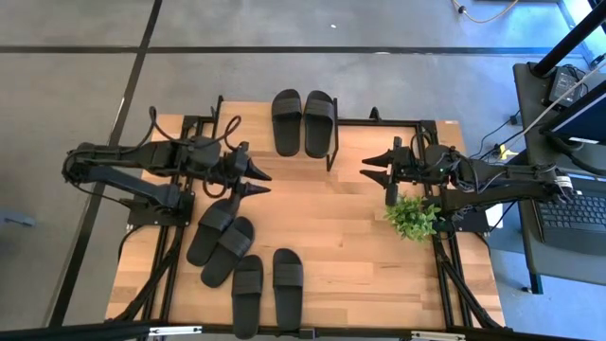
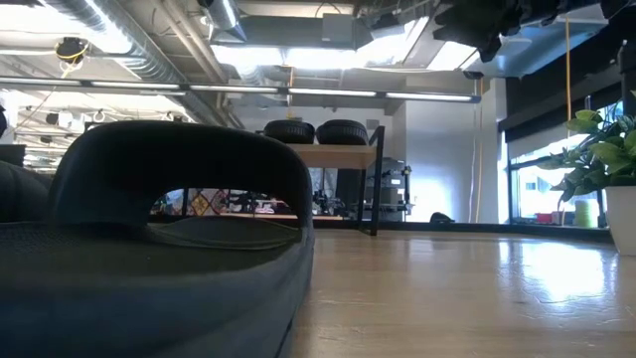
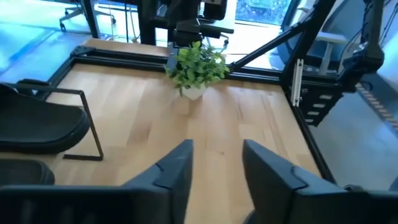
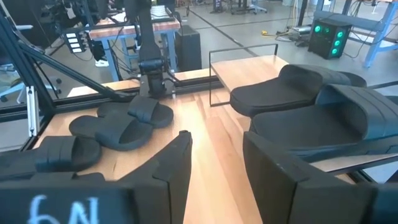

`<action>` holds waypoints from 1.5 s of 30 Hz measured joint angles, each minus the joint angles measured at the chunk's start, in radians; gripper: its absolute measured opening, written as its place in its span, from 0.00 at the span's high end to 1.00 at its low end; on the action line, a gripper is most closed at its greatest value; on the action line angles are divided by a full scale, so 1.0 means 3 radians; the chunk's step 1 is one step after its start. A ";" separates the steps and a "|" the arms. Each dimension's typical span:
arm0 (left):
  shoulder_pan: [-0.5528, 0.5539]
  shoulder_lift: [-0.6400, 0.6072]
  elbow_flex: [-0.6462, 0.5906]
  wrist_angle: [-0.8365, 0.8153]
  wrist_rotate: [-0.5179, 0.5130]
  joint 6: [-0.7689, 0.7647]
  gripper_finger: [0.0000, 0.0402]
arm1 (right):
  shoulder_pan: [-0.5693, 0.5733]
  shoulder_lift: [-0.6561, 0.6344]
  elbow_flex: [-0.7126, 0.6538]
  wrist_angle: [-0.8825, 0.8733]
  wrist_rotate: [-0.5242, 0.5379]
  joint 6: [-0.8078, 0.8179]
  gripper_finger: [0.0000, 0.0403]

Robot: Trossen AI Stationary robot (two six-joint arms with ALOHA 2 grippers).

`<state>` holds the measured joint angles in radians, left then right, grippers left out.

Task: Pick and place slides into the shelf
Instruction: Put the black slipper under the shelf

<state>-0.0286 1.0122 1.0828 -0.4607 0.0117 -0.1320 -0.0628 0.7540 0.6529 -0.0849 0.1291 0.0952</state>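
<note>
1. Nearest: two black ribbed-strap slides [image 1: 265, 292] are lying side by side at the table's near edge.
2. Beyond, left: a staggered second pair [image 1: 220, 237] is waiting under the left gripper [image 1: 261, 182], fingers spread and empty.
3. Right: the right gripper [image 1: 369, 168] is hovering spread beside a small green potted plant [image 1: 411, 217].
4. Far: two slides [image 1: 303, 121] are already sitting on the low plank-topped black-legged shelf [image 4: 249, 70].
5. Judgement: next pick pending; the left gripper needs lowering onto the staggered pair.

We see a wooden worktop [image 1: 350, 237] carrying four black slides [image 1: 220, 240], a potted plant [image 1: 412, 218], and the shelf [image 1: 352, 142] with two slides [image 1: 303, 123] on top.
</note>
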 joint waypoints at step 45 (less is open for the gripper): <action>-0.2207 0.0937 -0.0644 -0.2726 -0.1324 -0.2739 0.56 | -0.0149 0.0421 -0.0001 0.0046 -0.0001 -0.0083 0.64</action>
<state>-0.6906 1.2934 0.8897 -1.2785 -0.3854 -0.9536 -0.1074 0.8803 0.6525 -0.0711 0.1287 0.0704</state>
